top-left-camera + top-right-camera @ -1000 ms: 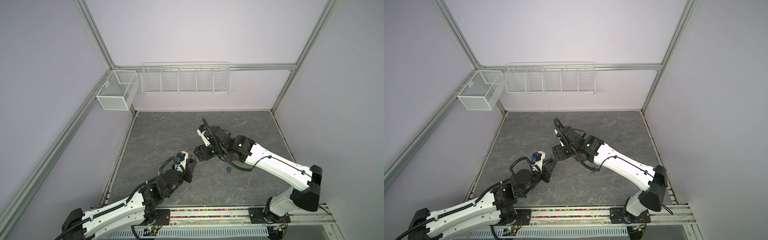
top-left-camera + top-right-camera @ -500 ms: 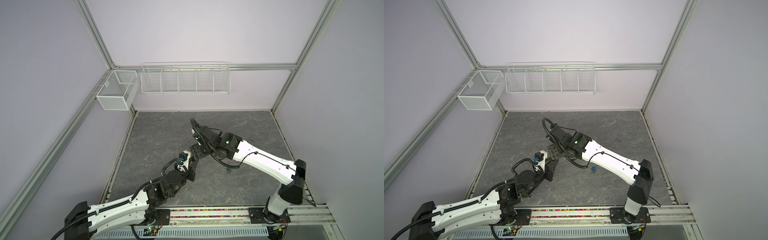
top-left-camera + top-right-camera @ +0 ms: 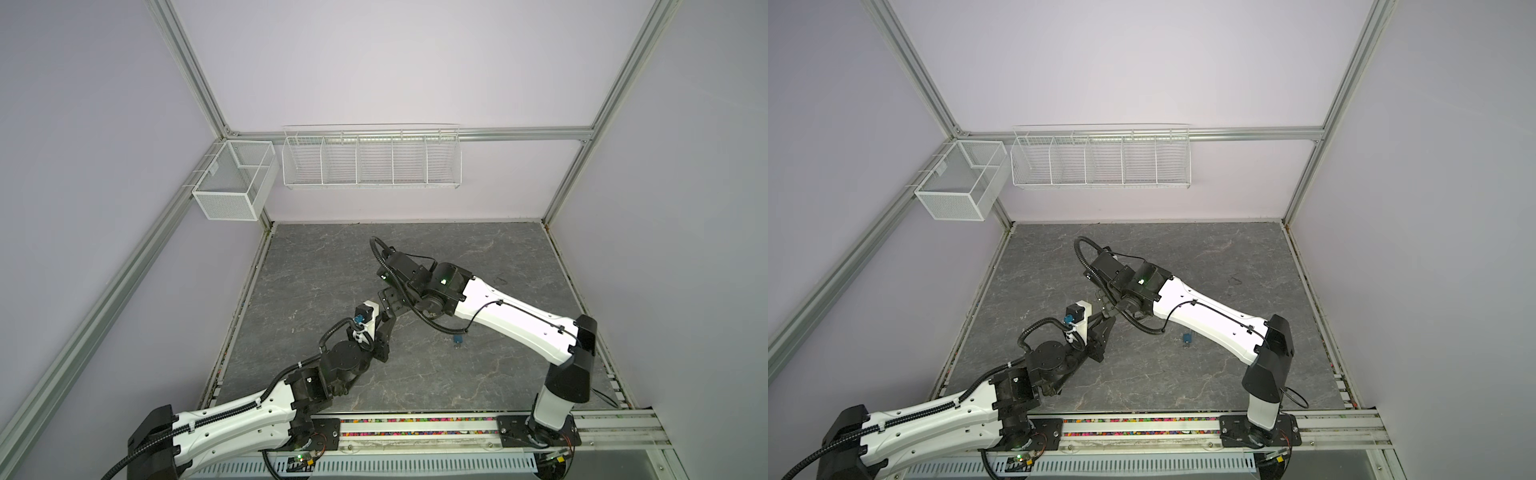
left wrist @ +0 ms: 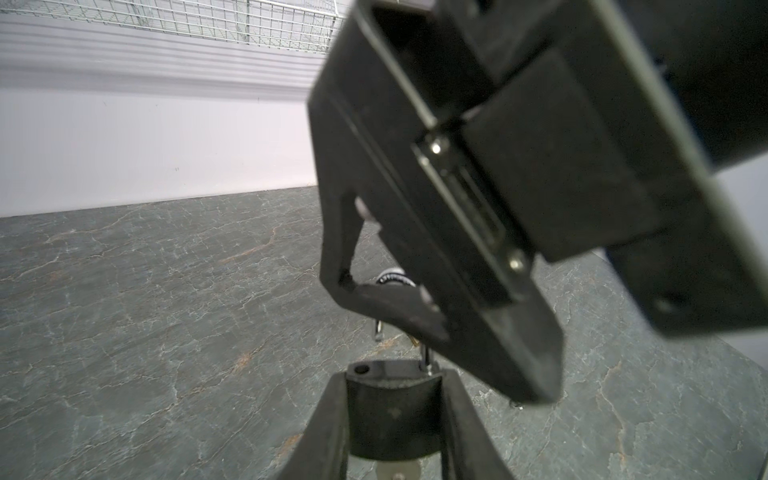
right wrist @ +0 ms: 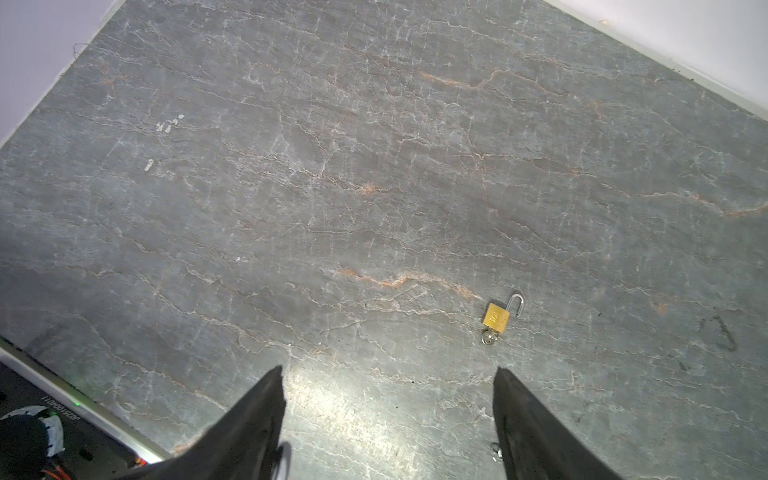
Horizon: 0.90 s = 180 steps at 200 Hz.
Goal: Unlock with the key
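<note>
We're clamping the dark padlock (image 4: 390,415) in the left gripper (image 4: 392,380) at bottom centre of the left wrist view, shackle end facing the empty, spread right gripper (image 5: 388,372) just up-frame

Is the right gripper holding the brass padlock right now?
No, in the right wrist view the brass padlock lies on the grey floor, clear of the right gripper, whose jaws stand wide apart.

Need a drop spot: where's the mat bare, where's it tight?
Bare: the rear strip of the mat below the wire basket, the left edge, and the front centre by the rail. Crowded: mid-mat, where the left end effector, holding a black lock, meets the open right end effector; a small blue item lies beside the right forearm.
</note>
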Available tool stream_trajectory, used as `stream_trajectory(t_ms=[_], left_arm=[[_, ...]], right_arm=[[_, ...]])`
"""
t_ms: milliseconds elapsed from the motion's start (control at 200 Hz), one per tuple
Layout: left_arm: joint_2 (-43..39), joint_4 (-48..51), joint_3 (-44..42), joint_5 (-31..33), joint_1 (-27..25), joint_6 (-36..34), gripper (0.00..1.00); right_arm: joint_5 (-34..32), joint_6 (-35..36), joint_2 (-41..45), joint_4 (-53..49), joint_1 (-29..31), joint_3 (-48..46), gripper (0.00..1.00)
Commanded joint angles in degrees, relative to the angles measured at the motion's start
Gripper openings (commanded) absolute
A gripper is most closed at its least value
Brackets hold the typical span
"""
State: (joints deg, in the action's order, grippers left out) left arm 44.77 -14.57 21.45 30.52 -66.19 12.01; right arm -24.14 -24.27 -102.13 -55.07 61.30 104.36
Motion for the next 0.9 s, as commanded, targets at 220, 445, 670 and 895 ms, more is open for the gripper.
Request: stream_trajectory(t_ms=[220,445,670,895], left_arm=[[-0.89,-2.49,-0.27,0.20,-0.26,-2.84,0.00],[-1.27,-2.31,-0.62,0.16,-0.33,-2.98,0.00],[-1.27,-2.44,-1.14,0.27,-0.26,-2.78,0.00],[-1.26,-2.66,-1.46,0.75,-0.30,-2.35,0.00]], right_arm=[[-0.08,3.94,-3.34,-5.35,-0.19,5.81,0.82],[0.24,5.19,-3.46,-7.59,-1.48,6.91,0.83],[0.77,6.50,-2.79,-9.13,-2.57,6.50,0.84],[1.91,7.21,-1.65,-9.22,-3.61,5.23,0.84]])
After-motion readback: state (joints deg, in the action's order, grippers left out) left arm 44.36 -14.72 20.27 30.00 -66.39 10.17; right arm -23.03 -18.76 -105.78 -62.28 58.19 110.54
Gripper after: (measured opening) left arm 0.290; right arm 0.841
